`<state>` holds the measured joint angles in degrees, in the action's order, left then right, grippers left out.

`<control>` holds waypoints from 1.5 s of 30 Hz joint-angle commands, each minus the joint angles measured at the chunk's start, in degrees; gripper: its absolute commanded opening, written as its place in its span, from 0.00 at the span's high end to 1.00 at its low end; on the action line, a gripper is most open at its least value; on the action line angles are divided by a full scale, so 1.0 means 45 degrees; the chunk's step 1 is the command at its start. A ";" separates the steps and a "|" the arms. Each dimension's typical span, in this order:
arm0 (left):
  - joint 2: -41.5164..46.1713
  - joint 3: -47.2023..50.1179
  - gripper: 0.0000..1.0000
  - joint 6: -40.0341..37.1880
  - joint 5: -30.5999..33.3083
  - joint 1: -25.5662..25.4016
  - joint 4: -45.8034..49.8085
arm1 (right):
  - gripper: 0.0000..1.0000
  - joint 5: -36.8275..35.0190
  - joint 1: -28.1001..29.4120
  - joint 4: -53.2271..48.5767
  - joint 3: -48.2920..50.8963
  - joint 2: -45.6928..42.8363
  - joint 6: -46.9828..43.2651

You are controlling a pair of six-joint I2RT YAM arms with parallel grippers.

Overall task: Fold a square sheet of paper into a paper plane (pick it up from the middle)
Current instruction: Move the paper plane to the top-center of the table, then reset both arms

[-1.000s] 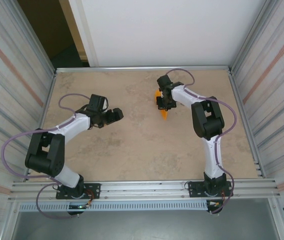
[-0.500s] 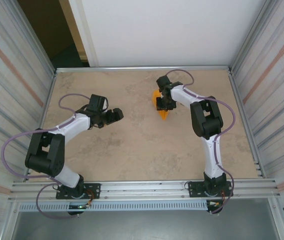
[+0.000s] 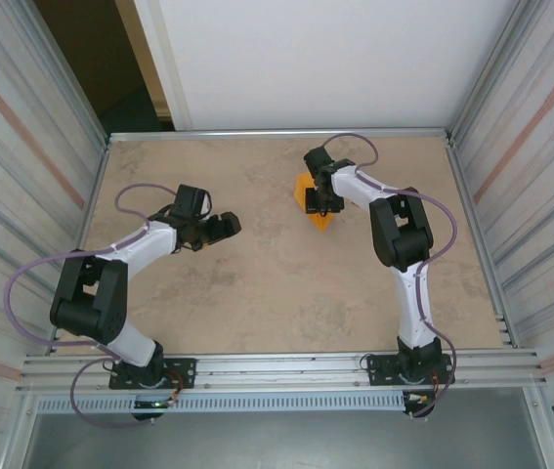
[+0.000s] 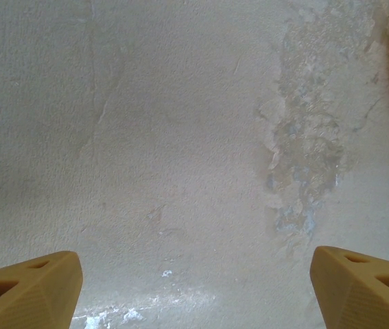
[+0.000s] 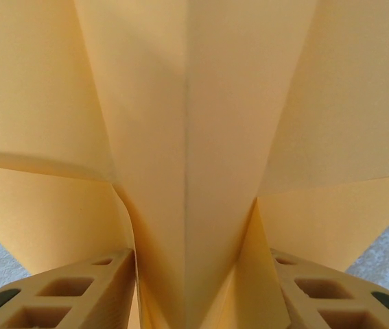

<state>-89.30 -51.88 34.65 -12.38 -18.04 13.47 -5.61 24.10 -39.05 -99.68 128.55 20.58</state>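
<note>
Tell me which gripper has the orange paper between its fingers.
The right gripper: its fingers stand part open around the folded paper plane. The left gripper hangs open over bare table.

Arms: two (left arm (image 3: pixel 145 239), right arm (image 3: pixel 401 230)); paper plane (image 3: pixel 303 192): one; table (image 3: pixel 257 293): one.

paper plane (image 5: pixel 187 103): thin matt orange paper, smooth, sharp creases. table (image 4: pixel 146 137): matt, mottled, slightly rough. left gripper fingers (image 4: pixel 29 291): matt tan plastic. frame rail (image 3: pixel 286 366): brushed metal.

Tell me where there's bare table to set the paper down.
Bare table stretches from the left fingers across the middle and down to the near rail. It is crowded at far centre-right, where the right fingers stand part open around the paper plane.
</note>
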 commanded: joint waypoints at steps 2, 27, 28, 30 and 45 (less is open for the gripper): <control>0.0037 -0.0322 0.13 -0.0208 -0.0080 0.0010 0.0103 | 0.54 -0.0036 0.0000 -0.0430 -0.0090 0.0478 0.0378; 0.4644 0.1432 0.01 -0.1854 0.5139 0.2097 -0.1493 | 0.01 -0.2195 -0.3112 0.4054 0.8041 -1.0763 0.0632; 0.5042 0.1994 0.01 -0.2005 0.5515 0.2265 -0.2037 | 0.01 -0.2358 -0.3482 0.4518 0.8734 -1.1352 0.0551; 0.5603 0.2929 0.01 -0.2372 0.6214 0.2501 -0.3085 | 0.01 -0.2711 -0.4146 0.5348 1.0013 -1.2223 0.0466; 0.4362 0.6462 0.01 -0.6826 0.4146 0.4337 -0.9905 | 0.01 -0.2905 -0.5976 1.1893 1.4775 -1.1541 -0.1194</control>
<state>-68.20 -25.50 7.94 12.25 -0.82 -20.18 -19.25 -2.66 3.55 -35.62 75.09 19.53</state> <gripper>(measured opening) 0.986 0.990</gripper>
